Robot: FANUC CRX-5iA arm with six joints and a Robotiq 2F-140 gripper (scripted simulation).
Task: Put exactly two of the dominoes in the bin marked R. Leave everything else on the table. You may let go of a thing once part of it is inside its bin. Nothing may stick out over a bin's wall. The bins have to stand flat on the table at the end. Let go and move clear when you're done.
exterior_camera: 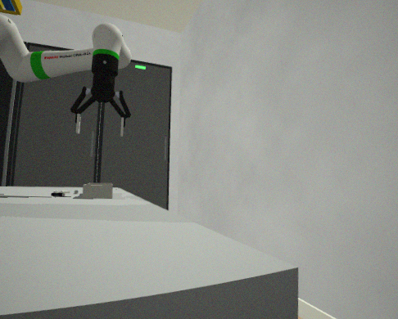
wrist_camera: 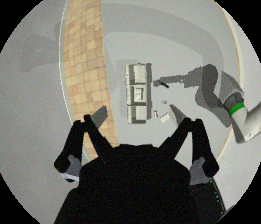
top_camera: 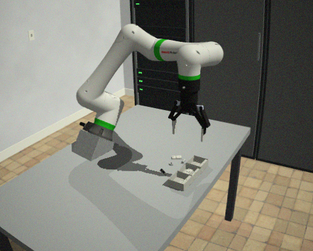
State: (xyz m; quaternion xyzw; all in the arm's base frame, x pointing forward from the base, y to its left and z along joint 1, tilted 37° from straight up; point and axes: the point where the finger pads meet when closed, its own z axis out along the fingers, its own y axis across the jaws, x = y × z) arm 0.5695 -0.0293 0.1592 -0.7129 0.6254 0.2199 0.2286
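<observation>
My gripper [top_camera: 187, 135] [exterior_camera: 100, 131] [wrist_camera: 138, 110] is open and empty, hanging high above the table. Below it stands a row of three grey bins [top_camera: 177, 185] [exterior_camera: 98, 191] [wrist_camera: 130, 106]; I cannot read their marks. A white domino [top_camera: 189, 170] [wrist_camera: 139, 91] lies in the middle bin. Another white domino [top_camera: 176, 157] [wrist_camera: 164, 120] lies on the table just beyond the bins. A small dark piece [top_camera: 163, 170] [exterior_camera: 59, 193] [wrist_camera: 161, 85] lies on the table to the left of the bins.
Small white bits [top_camera: 170, 163] lie between the loose domino and the bins. The bins stand near the table's right edge [top_camera: 227, 163]. The arm's base [top_camera: 92, 144] sits at the far left of the table. Dark cabinets stand behind.
</observation>
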